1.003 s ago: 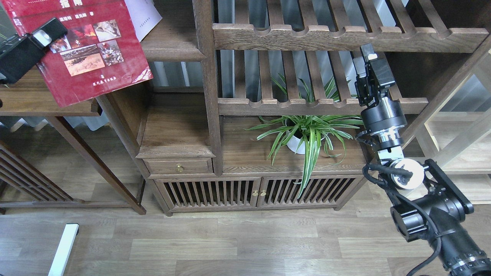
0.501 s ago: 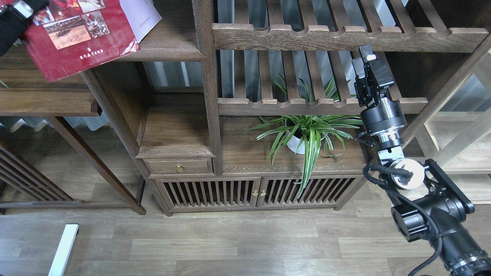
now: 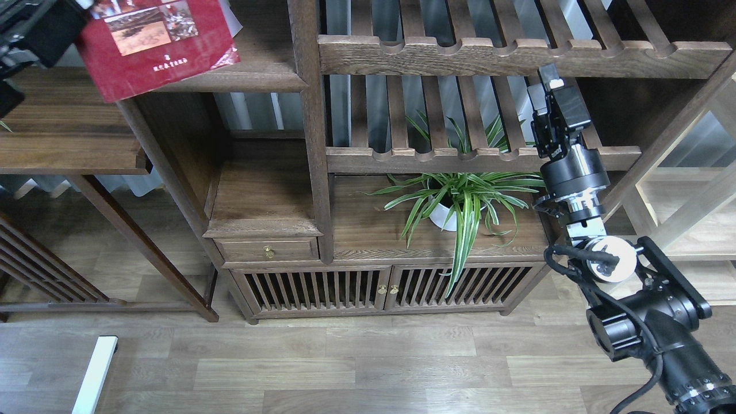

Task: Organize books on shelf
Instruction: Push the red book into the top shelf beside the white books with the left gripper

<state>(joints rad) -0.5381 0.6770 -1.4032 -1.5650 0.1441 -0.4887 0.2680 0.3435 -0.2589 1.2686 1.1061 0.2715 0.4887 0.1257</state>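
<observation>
A dark wooden bookcase stands on plank flooring. One red book (image 3: 158, 49) tilts over the solid shelf (image 3: 261, 80) at top left, the left gripper (image 3: 34, 29) at its left edge — its grip cannot be told. One potted plant (image 3: 460, 201) sits lower right of the shelf. The right gripper (image 3: 552, 77) hangs above the plant — state unclear.

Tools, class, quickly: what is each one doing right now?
Left tool: closed on the red book.
Right tool: holds nothing; open or closed cannot be told.
</observation>
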